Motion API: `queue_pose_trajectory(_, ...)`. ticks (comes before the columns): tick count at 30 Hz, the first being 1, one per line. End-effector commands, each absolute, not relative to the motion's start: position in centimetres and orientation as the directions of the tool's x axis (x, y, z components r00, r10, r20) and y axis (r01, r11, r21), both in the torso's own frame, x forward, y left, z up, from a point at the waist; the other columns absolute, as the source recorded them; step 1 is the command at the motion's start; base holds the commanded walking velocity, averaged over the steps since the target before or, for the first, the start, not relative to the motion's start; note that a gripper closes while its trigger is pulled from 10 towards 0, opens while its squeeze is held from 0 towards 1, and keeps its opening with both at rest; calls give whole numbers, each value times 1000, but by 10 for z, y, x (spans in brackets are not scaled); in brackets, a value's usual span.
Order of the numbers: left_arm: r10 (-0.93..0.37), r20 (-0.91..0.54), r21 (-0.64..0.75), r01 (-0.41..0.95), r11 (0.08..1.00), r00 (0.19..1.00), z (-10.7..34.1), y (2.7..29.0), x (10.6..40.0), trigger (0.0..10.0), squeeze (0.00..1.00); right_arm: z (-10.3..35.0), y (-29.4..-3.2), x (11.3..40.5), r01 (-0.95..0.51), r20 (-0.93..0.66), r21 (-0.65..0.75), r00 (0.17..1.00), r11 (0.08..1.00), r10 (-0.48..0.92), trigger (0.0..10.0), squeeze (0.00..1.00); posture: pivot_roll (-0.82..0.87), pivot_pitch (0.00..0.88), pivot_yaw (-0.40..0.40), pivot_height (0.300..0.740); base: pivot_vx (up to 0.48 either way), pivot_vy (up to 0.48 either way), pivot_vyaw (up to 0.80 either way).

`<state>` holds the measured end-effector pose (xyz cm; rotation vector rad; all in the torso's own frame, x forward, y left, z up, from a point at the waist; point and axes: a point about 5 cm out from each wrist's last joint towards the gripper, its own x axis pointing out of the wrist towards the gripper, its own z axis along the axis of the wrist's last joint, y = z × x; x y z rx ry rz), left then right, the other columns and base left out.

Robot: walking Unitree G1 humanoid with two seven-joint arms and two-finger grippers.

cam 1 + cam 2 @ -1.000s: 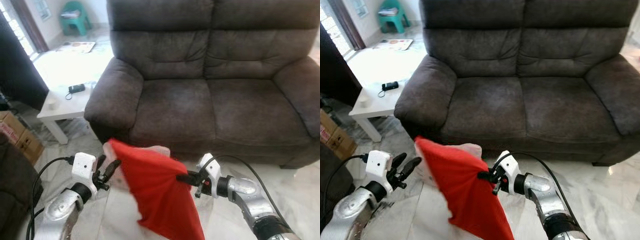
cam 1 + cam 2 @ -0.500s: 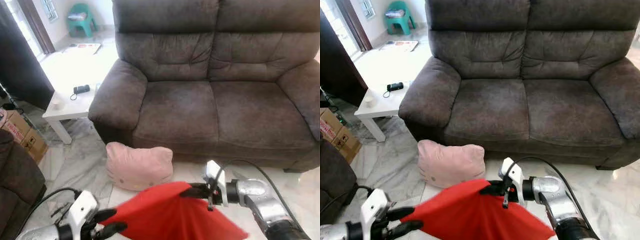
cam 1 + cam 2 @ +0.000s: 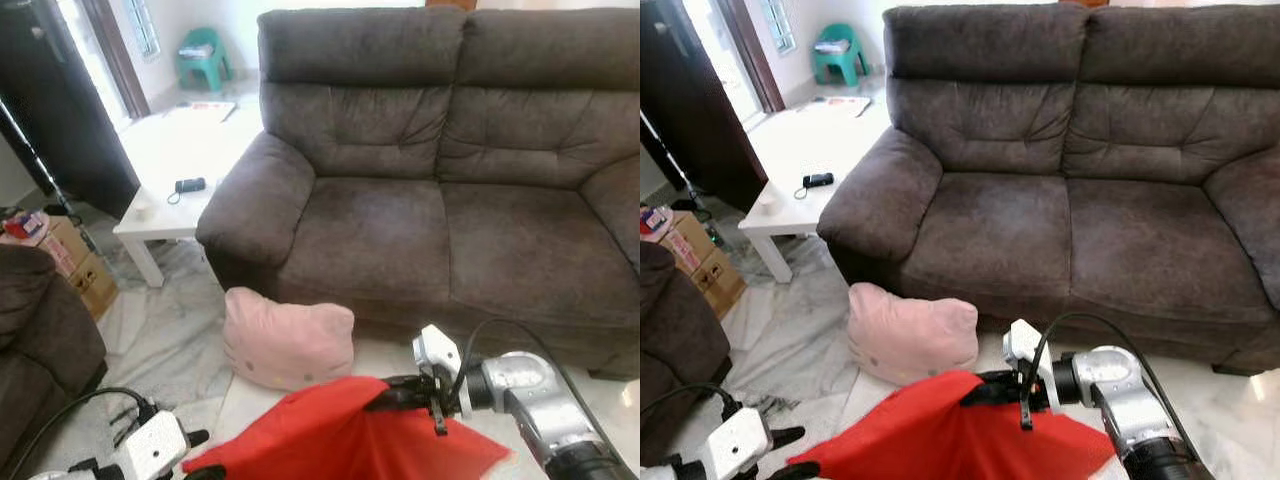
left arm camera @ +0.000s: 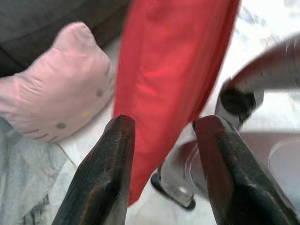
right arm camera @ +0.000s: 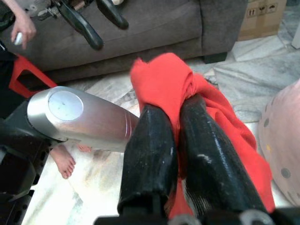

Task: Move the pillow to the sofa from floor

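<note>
The soft pink cat-face pillow (image 3: 288,340) lies on the marble floor (image 3: 160,330) against the dark brown fabric sofa (image 3: 420,210). My right gripper (image 3: 392,392) pinches a red cloth (image 3: 340,440); left gripper (image 4: 164,164) is spread, empty. I'd drop the cloth first, then use both grippers.

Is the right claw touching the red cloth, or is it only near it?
Touching. In the right wrist view, the right claw has its two black fingers closed on a bunched fold of the red cloth.

marble floor (image 3: 170,340), pink pillow (image 3: 288,338) on it beside brown sofa (image 3: 400,200)
</note>
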<state>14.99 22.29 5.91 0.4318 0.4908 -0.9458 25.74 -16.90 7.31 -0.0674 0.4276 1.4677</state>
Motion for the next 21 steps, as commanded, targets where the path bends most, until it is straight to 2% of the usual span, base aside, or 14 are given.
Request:
queue_pose_trajectory(1,-637,-615,146,861,488,465,54,231,146,10000,0,97,-160,264,-991,-231,127,12,42,973,10000,0,125,0,11,740,0,0,0)
queue_pose_trajectory(5,-635,-620,148,864,481,460,50,235,144,10000,0,99,-160,264,-991,-225,127,4,34,974,10000,0,126,0,11,740,0,0,0)
queue_pose_trajectory(6,-622,-663,163,891,423,417,45,240,139,10000,0,101,-160,264,-991,-220,128,-2,27,975,10000,0,126,0,10,740,0,0,0)
queue_pose_trajectory(16,-597,-696,219,910,352,399,34,246,134,10000,0,105,-161,262,-991,-196,133,-15,11,980,10000,0,124,3,8,740,0,0,0)
queue_pose_trajectory(18,-587,-678,259,891,373,443,35,247,138,10000,0,106,-161,263,-991,-196,133,-14,12,981,10000,0,124,4,7,740,0,0,0)
queue_pose_trajectory(19,-578,-646,302,862,408,499,39,249,145,10000,0,106,-162,263,-991,-196,134,-13,13,981,10000,0,124,5,6,740,0,0,0)
queue_pose_trajectory(21,-576,-631,319,851,418,520,40,250,148,10000,0,106,-162,263,-991,-196,134,-13,14,980,10000,0,124,5,6,740,0,0,0)
